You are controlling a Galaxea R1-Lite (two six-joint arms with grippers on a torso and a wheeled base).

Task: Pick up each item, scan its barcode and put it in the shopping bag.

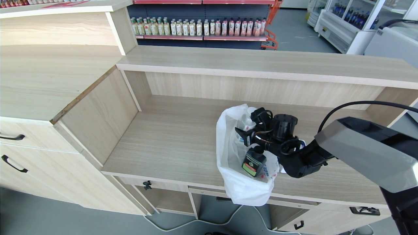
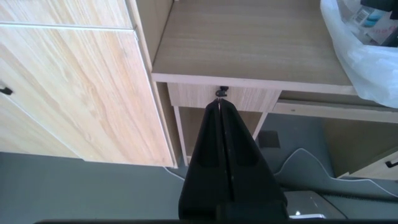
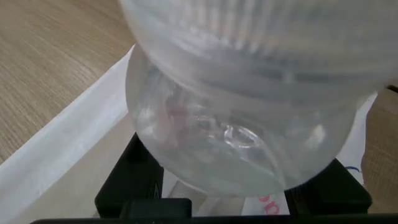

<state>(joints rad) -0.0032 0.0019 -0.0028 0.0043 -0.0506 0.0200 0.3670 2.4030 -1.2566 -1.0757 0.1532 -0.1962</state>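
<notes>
The head view places the right gripper [image 1: 245,137] in the mouth of the white shopping bag [image 1: 228,147]. There the clear bottle [image 1: 246,125] is a pale shape with a white label, just beyond the fingertips. The right wrist view brings the grip close: the bottle sits between 2 black fingers [image 3: 127,183], which are opening at its sides. The bag's white film lies just beneath them. The left wrist view adds the left gripper [image 2: 221,111], its 2 fingers pressed flat together with nothing between them. It is held off the front edge of the counter [image 2: 249,79], and the fingertips point at a small drawer [image 2: 261,98] under that edge.

The bag stands at the counter's front edge, and its lower part sags over the edge. To the left of the right gripper's fingers, a broad stretch of counter top lies open up to a wooden side panel [image 1: 104,114]. Beyond the fingers, an upper ledge [image 1: 261,62] overhangs the back of the counter. Below them, inside the bag, rests a dark container [image 1: 254,163] with a green and red label.

Up close, the bottle is transparent, with a ribbed band and a smooth rounded end that carries a small moulded mark.
</notes>
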